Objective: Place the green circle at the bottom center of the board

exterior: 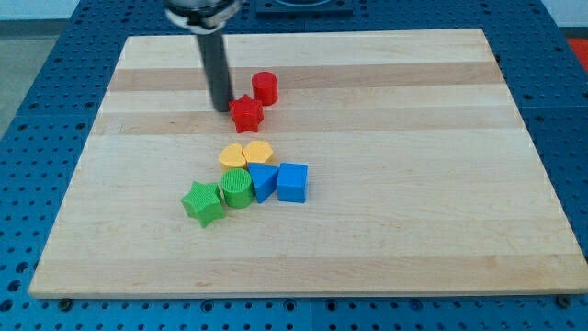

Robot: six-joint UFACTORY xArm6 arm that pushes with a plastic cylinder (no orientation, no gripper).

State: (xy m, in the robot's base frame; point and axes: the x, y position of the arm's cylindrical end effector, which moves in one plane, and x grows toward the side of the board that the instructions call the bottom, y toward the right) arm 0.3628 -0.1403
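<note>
you're seeing my tip [221,108], a bare rod gripping nothing, touching the red star [246,114], well behind the green circle [237,188].

Green circle [237,188] stands upright, near board's middle.

Setting: a laboratory or robotics test bench, not a domestic or retail space. Evidence follows. A pale wooden board [386,248], made of glued strips, lies flat on a blue work surface [28,129] pierced by a regular grid of small holes, of the kind used for mounting fixtures. A dark rod descends from machinery at the view's top, with my tip [221,108] on the board. The only items on the board are small moulded plastic blocks in plain colours. No furnishings, packaging or household goods appear within the frame.
</note>
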